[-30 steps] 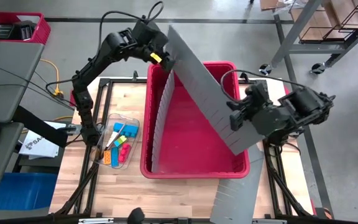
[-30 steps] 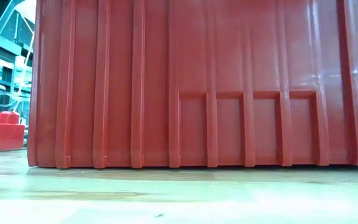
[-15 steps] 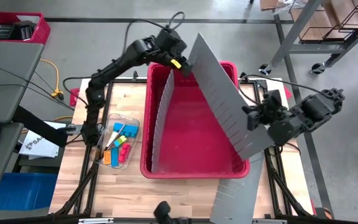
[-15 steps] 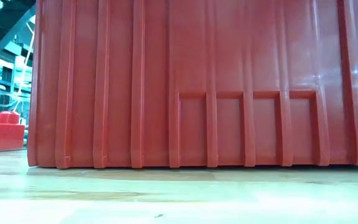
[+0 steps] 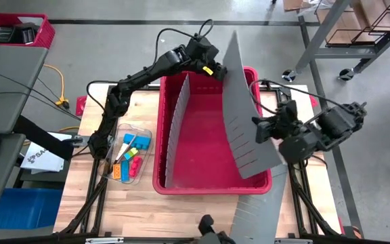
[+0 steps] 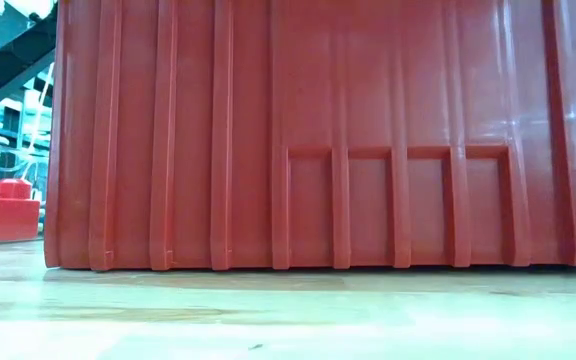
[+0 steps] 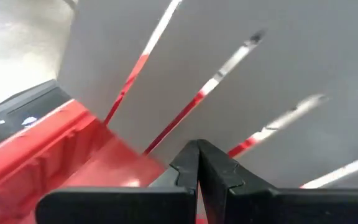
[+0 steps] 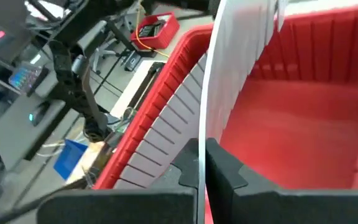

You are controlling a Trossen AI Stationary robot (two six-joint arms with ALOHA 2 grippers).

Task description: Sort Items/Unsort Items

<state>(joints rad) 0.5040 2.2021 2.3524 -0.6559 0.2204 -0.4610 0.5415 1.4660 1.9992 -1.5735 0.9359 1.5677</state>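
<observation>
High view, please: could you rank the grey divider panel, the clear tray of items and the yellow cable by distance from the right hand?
1. Grey divider panel, gripped by the right hand over the bin.
2. Clear tray of items, left of the bin.
3. Yellow cable, off the table's far-left corner.

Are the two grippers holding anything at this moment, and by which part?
Only the right gripper holds one slotted grey divider panel, tilted over the large red plastic bin. The left gripper is shut and empty, at the panel's face near its far end; the right gripper pinches its side edge lower down.
</observation>
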